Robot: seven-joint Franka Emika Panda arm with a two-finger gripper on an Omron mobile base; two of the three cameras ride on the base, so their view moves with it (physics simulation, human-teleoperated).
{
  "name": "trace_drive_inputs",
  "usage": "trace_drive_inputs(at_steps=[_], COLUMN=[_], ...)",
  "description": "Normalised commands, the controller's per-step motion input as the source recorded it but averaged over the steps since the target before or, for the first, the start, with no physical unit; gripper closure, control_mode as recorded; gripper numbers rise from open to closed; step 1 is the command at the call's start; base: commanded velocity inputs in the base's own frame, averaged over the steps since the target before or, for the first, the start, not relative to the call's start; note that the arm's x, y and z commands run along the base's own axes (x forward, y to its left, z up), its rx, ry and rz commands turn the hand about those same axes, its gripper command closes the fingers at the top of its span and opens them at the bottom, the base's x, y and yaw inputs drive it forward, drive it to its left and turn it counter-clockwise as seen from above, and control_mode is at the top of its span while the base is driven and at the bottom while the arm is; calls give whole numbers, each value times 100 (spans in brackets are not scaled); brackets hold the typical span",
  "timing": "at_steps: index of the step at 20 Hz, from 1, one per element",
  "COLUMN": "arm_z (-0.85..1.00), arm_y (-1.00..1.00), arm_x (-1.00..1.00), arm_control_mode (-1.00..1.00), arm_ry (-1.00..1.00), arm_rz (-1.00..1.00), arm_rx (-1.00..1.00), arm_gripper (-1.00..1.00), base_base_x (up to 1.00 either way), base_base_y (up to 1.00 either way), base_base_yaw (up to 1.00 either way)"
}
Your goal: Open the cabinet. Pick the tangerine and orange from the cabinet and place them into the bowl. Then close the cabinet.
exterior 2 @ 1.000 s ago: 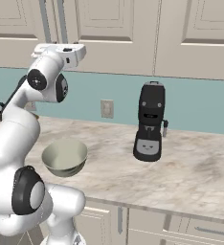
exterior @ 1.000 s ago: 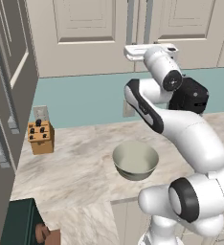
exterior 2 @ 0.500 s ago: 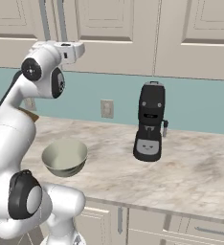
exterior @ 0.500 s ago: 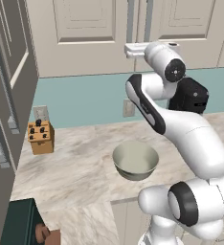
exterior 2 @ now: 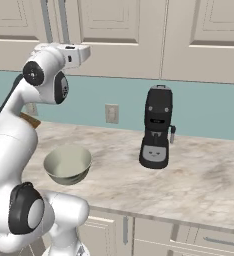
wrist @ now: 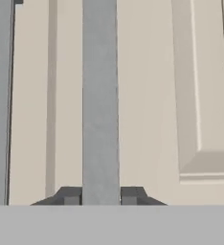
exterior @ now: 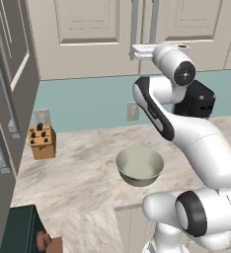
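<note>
The cabinet [exterior: 88, 39] [exterior 2: 119, 30] hangs above the counter with both beige doors shut, so the tangerine and orange are hidden. In the hand view a long grey bar handle [wrist: 100, 95] runs up the door [wrist: 200, 95]. My gripper [wrist: 100, 196] is shut on this handle, with a dark fingertip pressed against each side. From the base cameras, the gripper [exterior: 134, 51] [exterior 2: 86, 50] reaches up to the lower end of the centre handles. The pale bowl [exterior: 139, 165] [exterior 2: 67, 163] stands empty on the counter below the arm.
A black coffee machine [exterior 2: 157, 127] [exterior: 199, 99] stands on the counter to the right of the bowl. A wooden knife block [exterior: 42, 142] sits at the left by the wall. A darker grey tall cabinet [exterior: 9, 99] borders the counter on the left.
The jaws have closed in from wide open onto the bar handle. The wrist has turned a little while the hand stays at the door.
</note>
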Motion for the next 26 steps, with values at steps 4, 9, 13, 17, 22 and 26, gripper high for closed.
trace_drive_inputs(at_steps=[4, 9, 13, 17, 22, 26], arm_z=[1, 7, 5, 1, 4, 13], arm_y=[-82, -99, -100, -100, -100, -100], arm_x=[-59, -69, -67, -57, -52, -55], arm_control_mode=[-100, -100, -100, -100, -100, -100], arm_ry=[0, 0, 0, 0, 0, -3], arm_rz=[0, 0, 0, 0, 0, 0], arm_rx=[11, 15, 14, 14, 15, 19], arm_gripper=[100, 100, 100, 100, 100, 100], base_base_x=[0, 0, 0, 0, 0, 0], base_base_y=[0, 0, 0, 0, 0, 0], base_base_yaw=[0, 0, 0, 0, 0, 0])
